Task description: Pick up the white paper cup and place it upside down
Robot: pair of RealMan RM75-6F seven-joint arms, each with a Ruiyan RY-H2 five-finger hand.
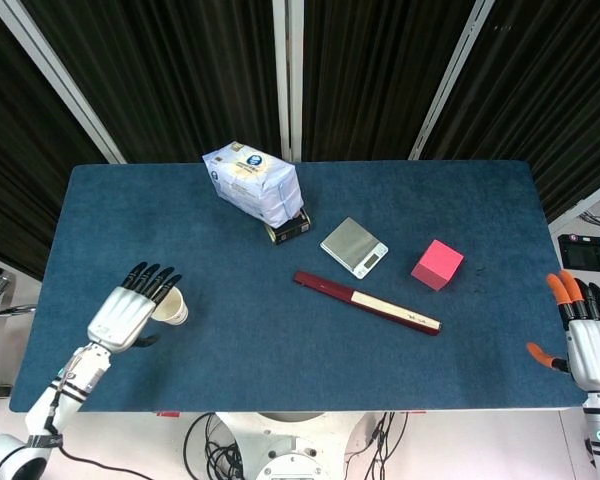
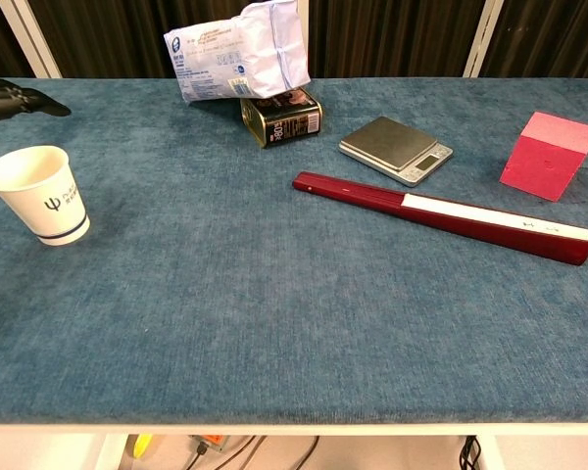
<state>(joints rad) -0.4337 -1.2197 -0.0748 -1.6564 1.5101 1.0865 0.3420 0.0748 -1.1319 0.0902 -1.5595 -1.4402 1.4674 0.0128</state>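
The white paper cup stands upright on the blue table, mouth up, near the left front. My left hand hovers just left of the cup and partly covers it in the head view, fingers spread, holding nothing. In the chest view only its dark fingertips show above the cup at the left edge. My right hand hangs off the table's right front corner, fingers apart and empty.
A white bag leans on a small tin at the back. A silver scale, a pink cube and a dark red folded fan lie right of centre. The table's front edge runs close below the left forearm.
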